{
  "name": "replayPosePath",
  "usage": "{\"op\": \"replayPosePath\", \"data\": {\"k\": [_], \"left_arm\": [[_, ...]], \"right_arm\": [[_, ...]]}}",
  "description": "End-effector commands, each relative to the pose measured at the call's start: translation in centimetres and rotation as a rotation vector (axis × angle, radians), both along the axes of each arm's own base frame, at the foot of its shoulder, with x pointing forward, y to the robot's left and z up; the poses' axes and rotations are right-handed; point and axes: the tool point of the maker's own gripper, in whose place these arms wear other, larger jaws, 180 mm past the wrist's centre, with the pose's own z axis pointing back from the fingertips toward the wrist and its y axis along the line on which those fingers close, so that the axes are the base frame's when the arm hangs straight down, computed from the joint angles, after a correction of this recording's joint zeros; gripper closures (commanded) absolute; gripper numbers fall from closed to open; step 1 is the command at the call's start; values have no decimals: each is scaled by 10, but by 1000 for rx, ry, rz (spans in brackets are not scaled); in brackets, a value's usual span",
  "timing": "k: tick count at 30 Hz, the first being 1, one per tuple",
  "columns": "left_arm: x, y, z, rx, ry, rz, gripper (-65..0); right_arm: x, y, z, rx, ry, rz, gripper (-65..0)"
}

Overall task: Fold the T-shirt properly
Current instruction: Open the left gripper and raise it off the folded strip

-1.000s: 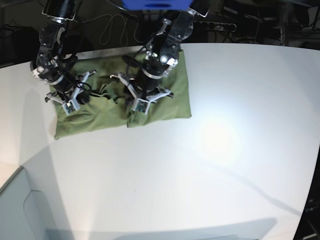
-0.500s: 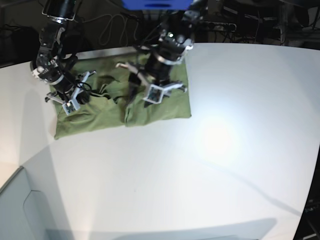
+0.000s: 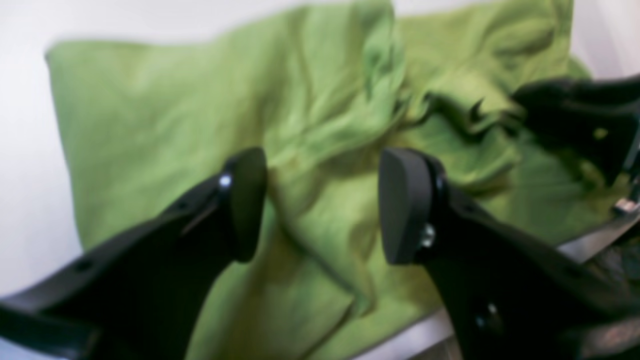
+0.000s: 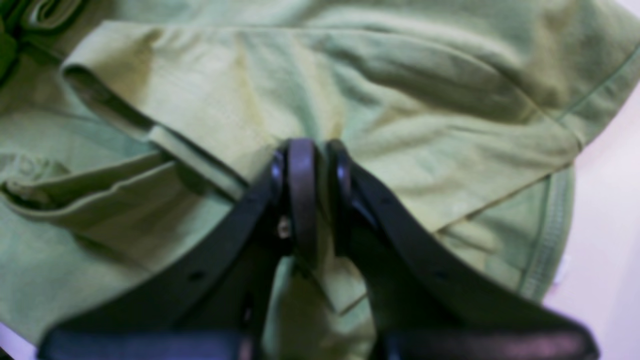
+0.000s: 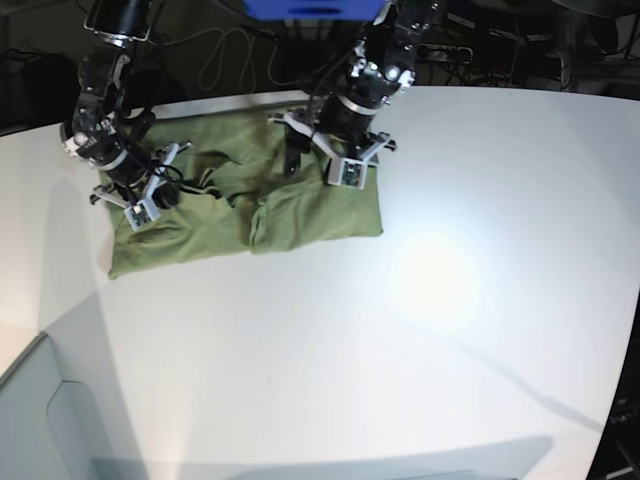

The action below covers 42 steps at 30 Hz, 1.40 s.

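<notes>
The wrinkled olive-green cotton T-shirt (image 5: 300,205) lies partly folded on the white worktop (image 5: 450,320); the left hand (image 3: 320,205) hangs spread above it, gripping nothing; the right hand (image 4: 314,192), pressed together, seemingly pinches a fold.

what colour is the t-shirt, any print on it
Plain olive green T-shirt, no print; clearest in the right wrist view.
</notes>
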Motion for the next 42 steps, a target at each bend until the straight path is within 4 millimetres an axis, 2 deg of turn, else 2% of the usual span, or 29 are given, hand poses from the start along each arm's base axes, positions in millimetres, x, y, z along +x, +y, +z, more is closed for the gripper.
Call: {"op": "replayPosePath", "data": {"k": [1, 12, 16, 20, 23, 25, 31, 33, 37, 42], "left_arm": [[6, -4, 11, -35, -36, 12, -350], [-2, -4, 6, -45, -8, 16, -350], [-8, -5, -12, -29, 35, 8, -342], [-14, -8, -24, -26, 65, 0, -223], [-12, -10, -22, -30, 60, -2, -117], [-7, -11, -19, -33, 47, -2, -74], [-5, -11, -17, -33, 41, -2, -32], [-7, -17, -16, -38, 39, -19, 0], [-11, -33, -11, -45, 25, -72, 0], [-12, -39, -10, -13, 3, -105, 0]], "right_arm": [[-3, -5, -1, -35, 20, 20, -25], [-2, -5, -1, -35, 19, 20, -25], [-2, -5, -1, -34, 17, 20, -25], [-2, -5, -1, -34, 17, 20, -25], [-2, -5, -1, -35, 19, 20, -25], [-2, -5, -1, -35, 19, 20, -25], [-2, -5, -1, -36, 20, 20, -25], [-3, -5, -1, -36, 21, 20, -25], [-2, -5, -1, -36, 20, 20, -25], [-2, -5, -1, -36, 20, 20, -26]]}}
